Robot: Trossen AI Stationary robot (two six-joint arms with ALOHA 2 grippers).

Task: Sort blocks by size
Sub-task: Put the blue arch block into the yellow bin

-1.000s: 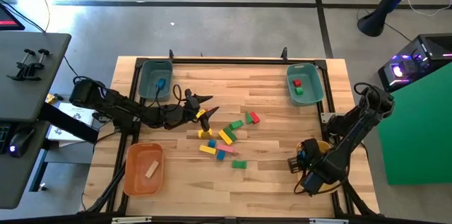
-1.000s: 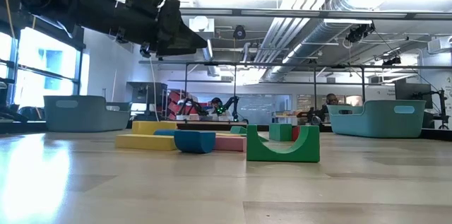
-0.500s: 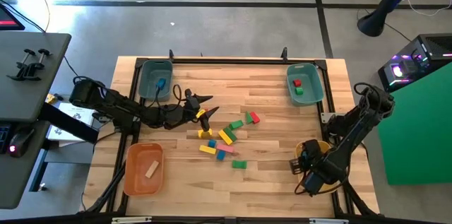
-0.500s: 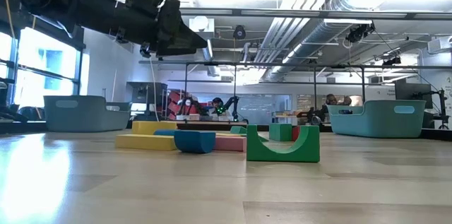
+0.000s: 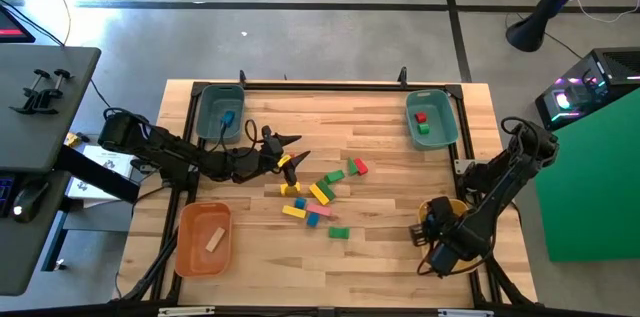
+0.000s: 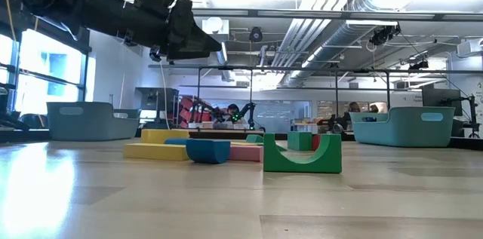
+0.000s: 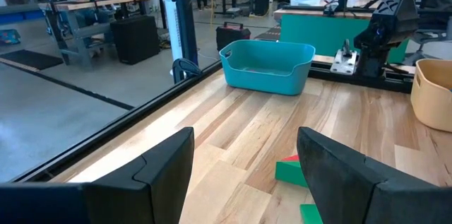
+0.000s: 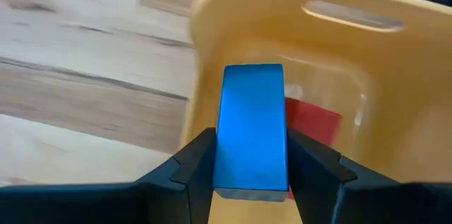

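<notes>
Several loose blocks lie flat on the table's middle: a green arch (image 5: pixel 339 232) (image 6: pixel 302 154), yellow bars (image 5: pixel 320 193), a pink one (image 5: pixel 313 219), a red one (image 5: pixel 359 166). My left gripper (image 5: pixel 296 147) (image 7: pixel 244 174) hangs open and level above the far left of that group, with nothing between its fingers. My right gripper (image 5: pixel 428 229) (image 8: pixel 251 143) is at the near right, shut on a blue block (image 8: pixel 251 111) over the yellow bin (image 8: pixel 339 47), where a red block (image 8: pixel 314 125) lies. My right gripper pinches the blue block by its two long sides (image 8: pixel 226 155) between its two fingers. The fingers come steeply from above, and the block runs along them and sticks out past their tips. It hangs clear above the yellow bin's opening.
A teal bin (image 5: pixel 220 114) with a blue block stands at the far left. Another teal bin (image 5: pixel 432 119) at the far right holds a red and a green block. An orange bin (image 5: pixel 204 239) at the near left holds a wooden block. Bare tabletop lies between the blocks and the bins.
</notes>
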